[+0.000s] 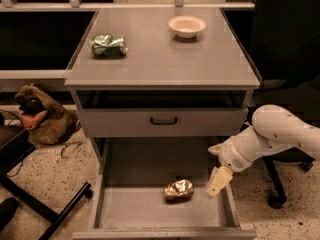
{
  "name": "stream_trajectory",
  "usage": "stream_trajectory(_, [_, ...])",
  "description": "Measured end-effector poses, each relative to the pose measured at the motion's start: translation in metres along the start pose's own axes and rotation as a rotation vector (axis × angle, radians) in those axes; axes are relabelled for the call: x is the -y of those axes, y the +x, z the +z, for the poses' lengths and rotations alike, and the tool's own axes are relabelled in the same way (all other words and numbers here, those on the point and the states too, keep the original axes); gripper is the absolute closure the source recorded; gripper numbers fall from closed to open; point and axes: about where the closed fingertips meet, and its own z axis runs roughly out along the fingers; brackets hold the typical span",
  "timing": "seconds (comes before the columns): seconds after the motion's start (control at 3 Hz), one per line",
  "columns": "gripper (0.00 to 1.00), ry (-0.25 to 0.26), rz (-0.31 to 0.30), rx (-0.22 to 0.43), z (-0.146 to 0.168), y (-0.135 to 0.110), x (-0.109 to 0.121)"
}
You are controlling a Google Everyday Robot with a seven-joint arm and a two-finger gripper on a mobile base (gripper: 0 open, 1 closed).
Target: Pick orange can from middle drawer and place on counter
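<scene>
Crumpled, shiny gold-orange: the orange can (179,189), lying on the floor of the pulled-out middle drawer (135,211), right of centre. Near it on the right, apart from it, the cream tool (218,182), hanging tip-down by the drawer's right wall and slanted toward the can, spread wide, on a white arm (272,136) bent in from the right. Above, on the desk (165,59), a green can (108,45) and a pale bowl (186,26).

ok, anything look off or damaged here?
Both cans look crumpled: the orange can lies in the middle drawer, the green can on the counter. Nothing spilled. The gripper hangs at the drawer's right side, apart from the orange can.
</scene>
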Motion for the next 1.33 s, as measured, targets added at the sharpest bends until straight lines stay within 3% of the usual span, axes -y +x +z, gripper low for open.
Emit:
stream_trajectory(0.33, [0.0,-0.073,0.049,0.016,0.048,0.03,0.013])
stream_trajectory(0.67, [0.0,-0.073,0.049,0.016,0.048,0.03,0.013])
stream_trajectory(1.0, [0.0,-0.056,0.058,0.028,0.077,0.042,0.014])
stream_trajectory(1.33, [0.0,-0.023,0.054,0.037,0.134,0.05,0.014])
